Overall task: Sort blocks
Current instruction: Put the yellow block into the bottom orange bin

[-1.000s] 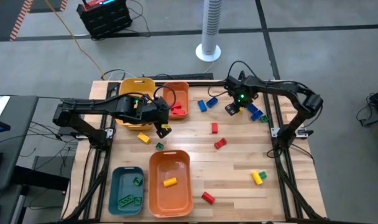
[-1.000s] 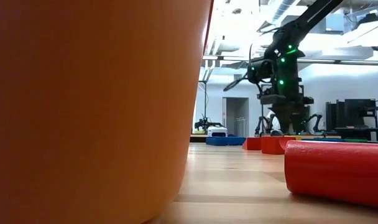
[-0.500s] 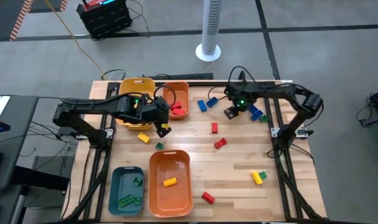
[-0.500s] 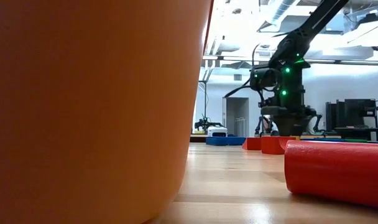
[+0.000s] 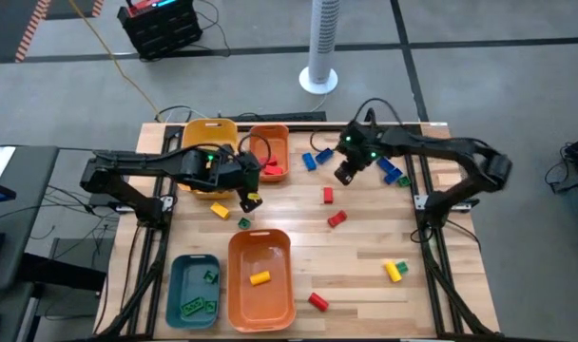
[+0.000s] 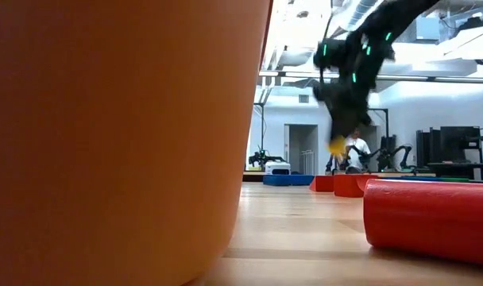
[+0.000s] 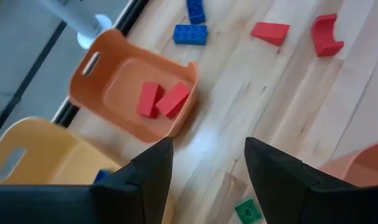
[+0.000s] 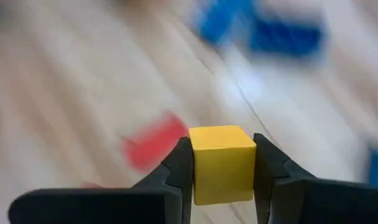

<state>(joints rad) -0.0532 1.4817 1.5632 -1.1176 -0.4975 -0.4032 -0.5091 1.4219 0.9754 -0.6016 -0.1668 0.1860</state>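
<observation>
My right gripper (image 5: 345, 175) is shut on a small yellow block (image 8: 221, 163) above the table's far middle, beside blue blocks (image 5: 314, 158). Red blocks (image 5: 328, 196) lie on the wood below it. My left gripper (image 5: 251, 201) hangs open near the small orange bin (image 5: 270, 142), which holds red blocks (image 7: 164, 99). A green block (image 7: 247, 210) lies on the table below its fingers. The large orange bin (image 5: 234, 285) holds a yellow block (image 5: 259, 277), and the teal bin (image 5: 175, 285) holds green blocks. My right gripper pinches the yellow block by two opposite sides (image 8: 198, 163), one finger on each. The fingers point down at a slant. The block (image 6: 337, 145) hangs at the fingertips, lifted clear of the table.
A yellow bin (image 5: 208, 138) stands at the far left beside the small orange bin. More blocks lie loose: blue (image 5: 392, 171) at the far right, red (image 5: 317, 301) near the front edge, yellow and green (image 5: 394, 270) at the near right, yellow (image 5: 220, 211) by my left gripper.
My right gripper has shut on the yellow block, risen from the table with it and gone a little toward the table's left edge, tipping as it rose. The block now hangs clear of the wood.
</observation>
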